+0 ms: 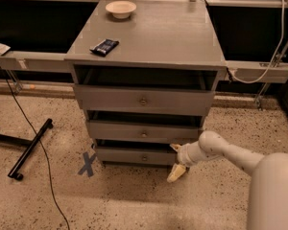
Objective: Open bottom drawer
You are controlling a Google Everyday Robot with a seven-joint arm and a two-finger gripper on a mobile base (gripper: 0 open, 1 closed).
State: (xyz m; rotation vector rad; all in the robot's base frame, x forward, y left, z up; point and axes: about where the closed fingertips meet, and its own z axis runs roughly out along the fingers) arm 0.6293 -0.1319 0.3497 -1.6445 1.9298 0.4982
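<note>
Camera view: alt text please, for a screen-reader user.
The cream pincer of a white robot arm sits at the right end of the bottom drawer of a grey wooden three-drawer cabinet, fingers spread. On the cabinet top lie a pale round bowl and a dark flat packet.
</note>
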